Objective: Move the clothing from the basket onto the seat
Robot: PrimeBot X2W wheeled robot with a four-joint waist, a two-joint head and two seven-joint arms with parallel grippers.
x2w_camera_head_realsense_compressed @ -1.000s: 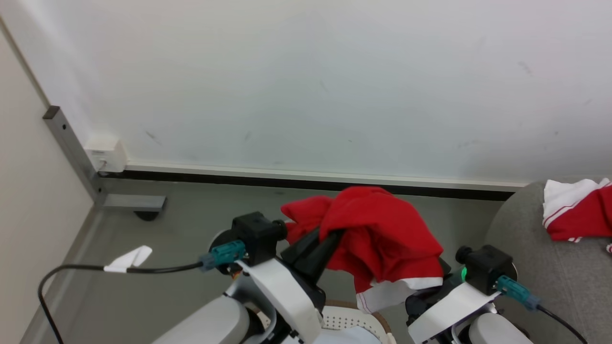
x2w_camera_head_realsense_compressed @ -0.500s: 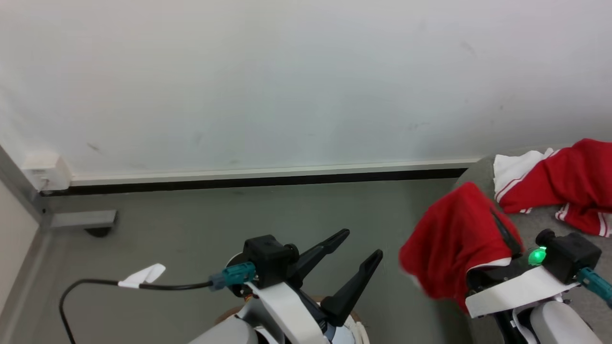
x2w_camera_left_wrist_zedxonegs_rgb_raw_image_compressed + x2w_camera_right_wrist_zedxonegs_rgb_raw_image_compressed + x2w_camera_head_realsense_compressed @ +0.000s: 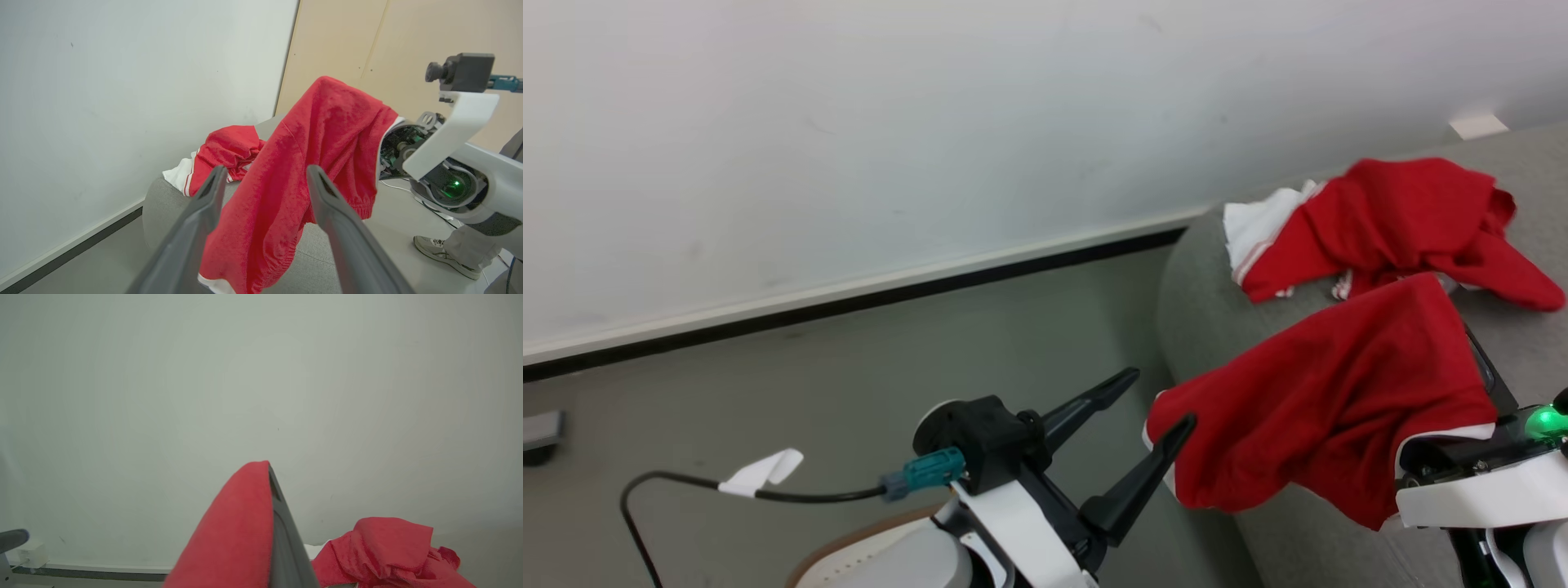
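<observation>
A red garment (image 3: 1339,392) with white trim hangs draped over my right gripper (image 3: 1462,335), which is shut on it, above the front edge of the grey seat (image 3: 1209,327). In the right wrist view the red cloth (image 3: 241,526) covers the left side of a dark finger (image 3: 282,539). A second red and white garment (image 3: 1372,220) lies on the seat further back. My left gripper (image 3: 1161,398) stands open and empty just left of the hanging garment. A bit of the basket's brown rim (image 3: 849,541) shows behind my left arm.
A white wall with a dark baseboard (image 3: 849,302) runs behind the grey floor (image 3: 849,384). A black cable with a white tag (image 3: 760,474) trails from my left wrist. A person's shoe (image 3: 441,249) stands on the floor to the right of the seat in the left wrist view.
My left gripper has let go of the red garment and stands open. My right gripper has carried the garment to the right, over the seat. The head camera has turned right.
</observation>
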